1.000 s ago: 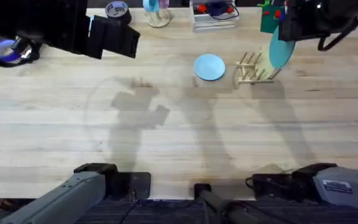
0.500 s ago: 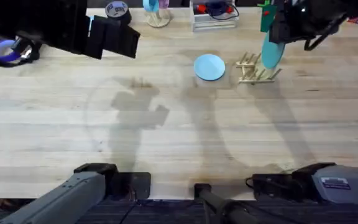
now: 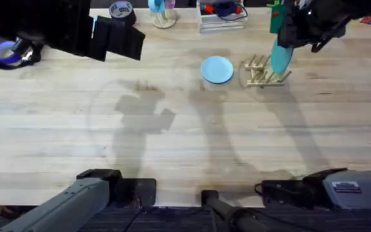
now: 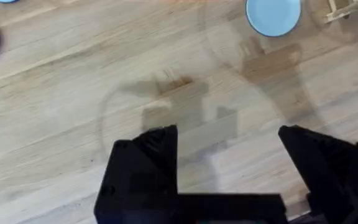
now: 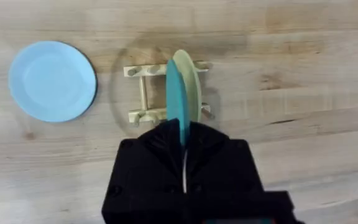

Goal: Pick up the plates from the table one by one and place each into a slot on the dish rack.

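1. The left gripper [image 4: 229, 168] hangs over bare table [image 3: 172, 142], fingers apart, idle.
2. The right gripper [image 5: 183, 146] is clamped on the teal plate [image 5: 174, 102], edge-on over the dish rack [image 3: 263, 71]; lower it straight between the pegs.
3. The pale blue plate [image 3: 217, 69] lies flat just left of the rack.

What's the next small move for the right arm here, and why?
Probably ease the teal plate straight down a little further into the dish rack, then open. The right hand holds it on edge, over the rack beside a cream plate already standing there; whether it has seated between the pegs is unclear. The pale blue plate lies flat nearby.
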